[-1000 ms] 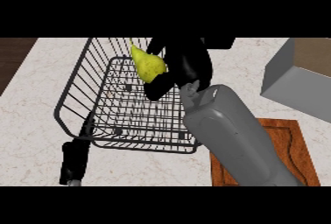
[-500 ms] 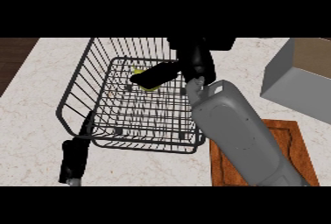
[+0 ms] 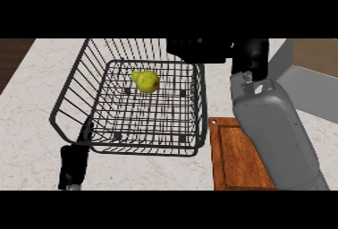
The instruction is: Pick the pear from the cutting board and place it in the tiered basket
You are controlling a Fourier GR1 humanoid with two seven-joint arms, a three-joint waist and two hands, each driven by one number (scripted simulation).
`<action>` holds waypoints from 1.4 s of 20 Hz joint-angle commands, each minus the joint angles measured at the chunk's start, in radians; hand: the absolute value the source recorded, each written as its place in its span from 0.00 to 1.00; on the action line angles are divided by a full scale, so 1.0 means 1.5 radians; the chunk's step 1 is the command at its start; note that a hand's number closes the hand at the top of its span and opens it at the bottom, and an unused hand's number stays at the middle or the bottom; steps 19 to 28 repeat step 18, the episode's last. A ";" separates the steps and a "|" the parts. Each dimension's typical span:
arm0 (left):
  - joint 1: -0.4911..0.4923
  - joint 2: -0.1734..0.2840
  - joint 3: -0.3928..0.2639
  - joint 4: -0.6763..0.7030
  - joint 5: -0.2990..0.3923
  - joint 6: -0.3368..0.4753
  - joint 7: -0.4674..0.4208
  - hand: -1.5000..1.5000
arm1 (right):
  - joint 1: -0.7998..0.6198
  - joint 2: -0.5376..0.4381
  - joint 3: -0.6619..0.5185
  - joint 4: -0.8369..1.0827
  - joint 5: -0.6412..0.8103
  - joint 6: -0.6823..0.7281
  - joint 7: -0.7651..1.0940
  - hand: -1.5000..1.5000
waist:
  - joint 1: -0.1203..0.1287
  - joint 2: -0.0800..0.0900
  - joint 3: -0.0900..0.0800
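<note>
I see the yellow-green pear (image 3: 146, 82) lying inside the black wire tiered basket (image 3: 69, 96), narrow end pointing up-left, while my right hand (image 3: 204, 49) hovers released above the basket's far rim.

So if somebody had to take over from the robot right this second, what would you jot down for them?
Right hand: over the basket's far right rim, holding nothing; whether its fingers are straight or curled is hard to tell.
Left hand: beside the basket's near-left corner.
Pear: lying inside the wire basket, free of the hand.
Cutting board: right of the basket, partly under the forearm, no pear on it.
Done: pear placed.
Left: pull the right arm back.
</note>
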 commanded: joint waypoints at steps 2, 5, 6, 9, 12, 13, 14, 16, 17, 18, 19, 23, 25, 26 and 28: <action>0.025 0.007 0.022 0.032 0.019 -0.013 -0.022 0.50 | 0.055 -0.093 -0.080 -0.136 -0.003 0.020 0.089 0.00 | -0.015 -0.002 -0.002; 0.008 -0.010 0.007 0.030 0.003 0.005 0.000 0.50 | 0.172 -0.149 -0.141 -0.209 -0.080 0.066 0.053 0.00 | -0.021 0.000 -0.001; 0.023 0.018 0.025 0.009 0.022 -0.022 -0.010 0.50 | 0.195 -0.182 -0.174 -0.237 -0.118 0.099 0.048 0.00 | -0.019 -0.001 -0.001; -0.001 0.014 0.022 -0.003 0.019 -0.017 0.018 0.50 | 0.237 -0.247 -0.286 -0.262 -0.225 0.161 0.014 0.00 | -0.015 0.002 -0.001; 0.017 0.005 0.016 0.003 0.006 -0.002 0.014 0.50 | 0.355 -0.283 -0.367 -0.313 -0.330 0.246 -0.024 0.00 | -0.026 0.000 0.000; 0.027 -0.008 0.003 -0.016 0.000 0.006 0.014 0.50 | 0.394 -0.282 -0.391 -0.320 -0.357 0.267 -0.038 0.00 | -0.020 0.000 0.000; 0.006 0.031 0.033 -0.016 0.018 -0.019 0.032 0.50 | 0.388 -0.321 -0.443 -0.304 -0.400 0.307 -0.048 0.00 | -0.026 0.000 0.000; 0.044 0.010 0.010 -0.025 0.006 -0.010 0.004 0.50 | 0.414 -0.338 -0.516 -0.271 -0.488 0.370 -0.072 0.00 | -0.019 0.000 0.000; 0.001 -0.004 0.006 -0.015 -0.003 0.006 0.038 0.50 | 0.445 -0.319 -0.528 -0.255 -0.498 0.392 -0.130 0.00 | -0.014 0.002 -0.001; 0.007 0.004 0.017 0.020 0.006 -0.012 -0.013 0.50 | 0.457 -0.327 -0.558 -0.218 -0.512 0.415 -0.157 0.00 | -0.011 0.003 -0.001; 0.007 0.004 0.017 0.020 0.006 -0.012 -0.013 0.50 | 0.457 -0.327 -0.558 -0.218 -0.512 0.415 -0.157 0.00 | -0.011 0.003 -0.001; 0.007 0.004 0.017 0.020 0.006 -0.012 -0.013 0.50 | 0.457 -0.327 -0.558 -0.218 -0.512 0.415 -0.157 0.00 | -0.011 0.003 -0.001; 0.007 0.004 0.017 0.020 0.006 -0.012 -0.013 0.50 | 0.457 -0.327 -0.558 -0.218 -0.512 0.415 -0.157 0.00 | -0.011 0.003 -0.001; 0.007 0.004 0.017 0.020 0.006 -0.012 -0.013 0.50 | 0.457 -0.327 -0.558 -0.218 -0.512 0.415 -0.157 0.00 | -0.011 0.003 -0.001; 0.007 0.004 0.017 0.020 0.006 -0.012 -0.013 0.50 | 0.457 -0.327 -0.558 -0.218 -0.512 0.415 -0.157 0.00 | -0.011 0.003 -0.001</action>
